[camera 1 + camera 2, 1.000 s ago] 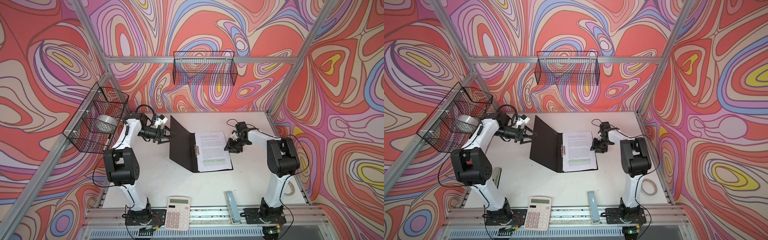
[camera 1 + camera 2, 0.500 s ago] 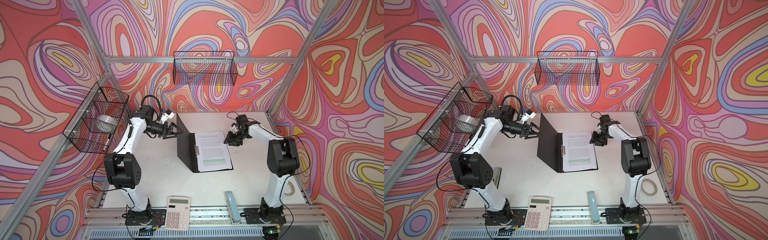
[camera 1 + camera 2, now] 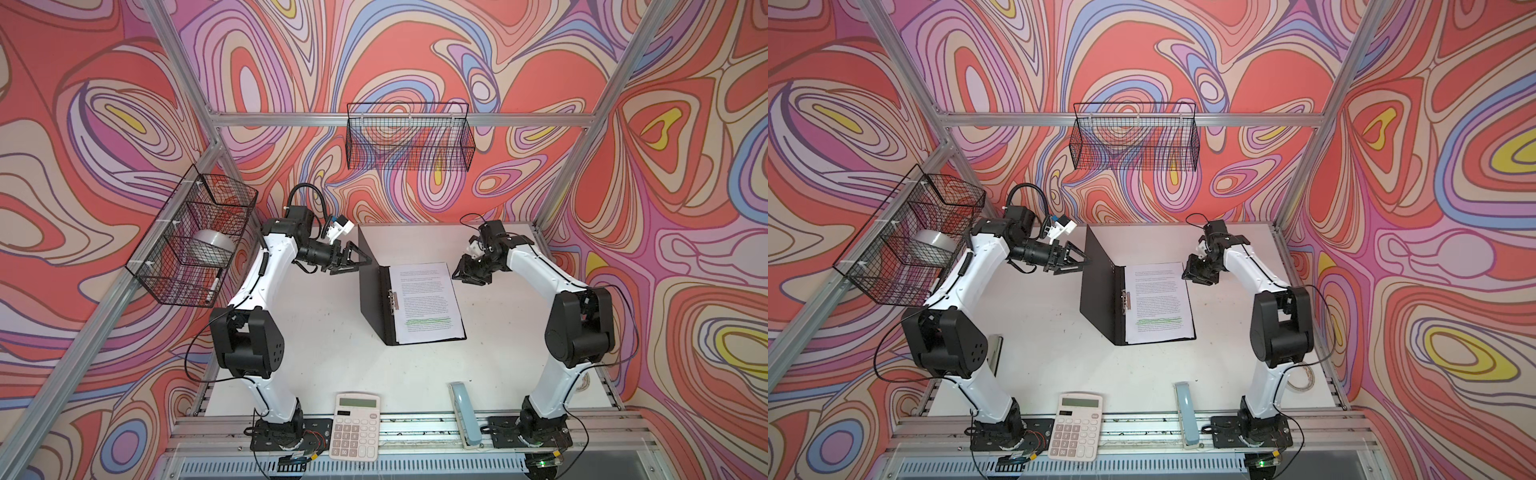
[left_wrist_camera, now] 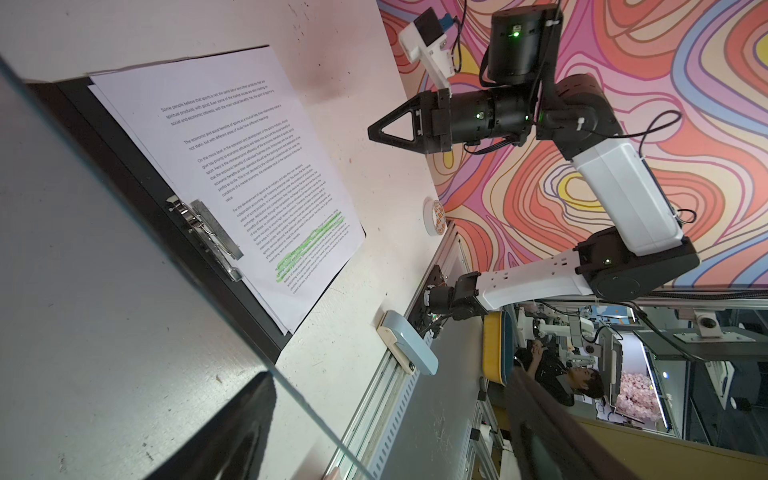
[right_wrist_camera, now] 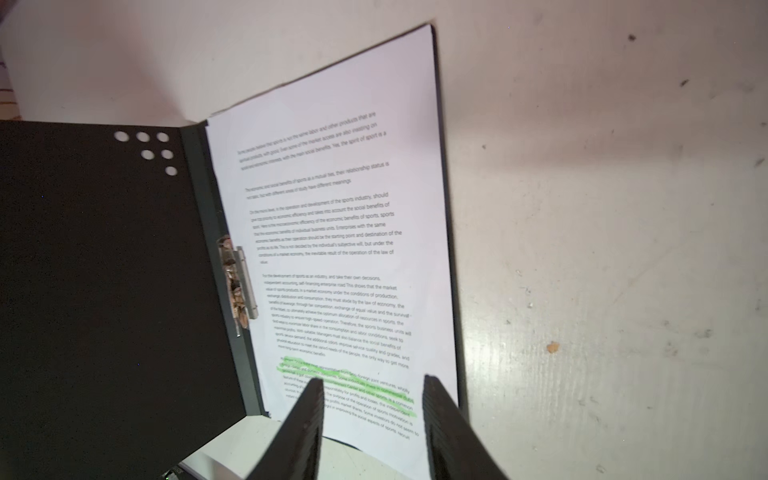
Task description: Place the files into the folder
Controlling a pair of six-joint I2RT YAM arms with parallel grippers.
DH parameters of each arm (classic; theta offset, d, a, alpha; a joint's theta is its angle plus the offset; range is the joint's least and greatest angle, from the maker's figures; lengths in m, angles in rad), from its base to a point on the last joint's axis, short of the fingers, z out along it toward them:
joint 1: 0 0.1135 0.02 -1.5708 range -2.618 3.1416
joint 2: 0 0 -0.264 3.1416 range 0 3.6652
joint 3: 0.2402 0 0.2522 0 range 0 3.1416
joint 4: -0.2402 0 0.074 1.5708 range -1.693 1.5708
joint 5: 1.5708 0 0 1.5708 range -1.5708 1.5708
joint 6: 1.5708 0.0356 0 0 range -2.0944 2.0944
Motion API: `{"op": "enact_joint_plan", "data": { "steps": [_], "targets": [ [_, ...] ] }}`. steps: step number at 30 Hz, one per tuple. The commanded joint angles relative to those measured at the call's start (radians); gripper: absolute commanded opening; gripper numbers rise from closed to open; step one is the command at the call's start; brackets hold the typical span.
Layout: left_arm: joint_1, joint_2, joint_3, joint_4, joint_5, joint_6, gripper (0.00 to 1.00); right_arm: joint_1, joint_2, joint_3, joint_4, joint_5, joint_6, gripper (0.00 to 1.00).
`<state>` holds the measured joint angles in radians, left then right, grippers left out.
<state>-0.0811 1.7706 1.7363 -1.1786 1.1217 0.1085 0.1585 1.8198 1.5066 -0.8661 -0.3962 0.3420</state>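
Hovering off the table, the left gripper [image 3: 362, 263] [image 3: 1084, 264] is holding its jaws wide apart with nothing between them. In both top views its fingertips are pointing straight at the outer face of the folder's raised cover. They are right at it, though I cannot tell whether they are touching.

The folder [image 3: 374, 291] [image 3: 1102, 291] is lying open just ahead of that gripper. One cover is standing up with its black inside [image 5: 104, 270] facing the right gripper, and the other is lying flat on the table.

The right gripper [image 3: 467, 277] [image 3: 1196, 276] [image 5: 372, 379] is hanging above the table on the far side of the folder from the left one. Its fingers are partly spread and gripping nothing. In the right wrist view the green-highlighted lines are showing through the gap between them.

The files [image 3: 428, 299] [image 3: 1158, 299] [image 4: 249, 166] [image 5: 332, 249] are resting on the flat cover, between the two grippers and just beside and below the right one. The metal clip [image 3: 392, 299] [image 4: 212, 232] [image 5: 241, 286] is sitting along their spine-side edge.

A white calculator [image 3: 355, 426] [image 3: 1075, 426] is lying well apart from both grippers, back by the arm bases.
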Motion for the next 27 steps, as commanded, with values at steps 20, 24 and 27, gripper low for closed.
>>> {"op": "enact_joint_plan", "data": {
  "steps": [20, 24, 27],
  "targets": [
    [-0.156, 0.099, 0.118, 0.119, -0.022, -0.118, 0.87, 0.013, -0.175, -0.32, 0.722, -0.602, 0.473, 0.42],
    [-0.176, 0.11, 0.118, 0.12, -0.04, -0.109, 0.87, 0.028, -0.142, -0.328, 0.825, -0.647, 0.552, 0.43],
    [-0.194, 0.132, 0.139, 0.098, -0.052, -0.091, 0.87, 0.044, -0.12, -0.306, 0.83, -0.647, 0.555, 0.43]
  ]
}}
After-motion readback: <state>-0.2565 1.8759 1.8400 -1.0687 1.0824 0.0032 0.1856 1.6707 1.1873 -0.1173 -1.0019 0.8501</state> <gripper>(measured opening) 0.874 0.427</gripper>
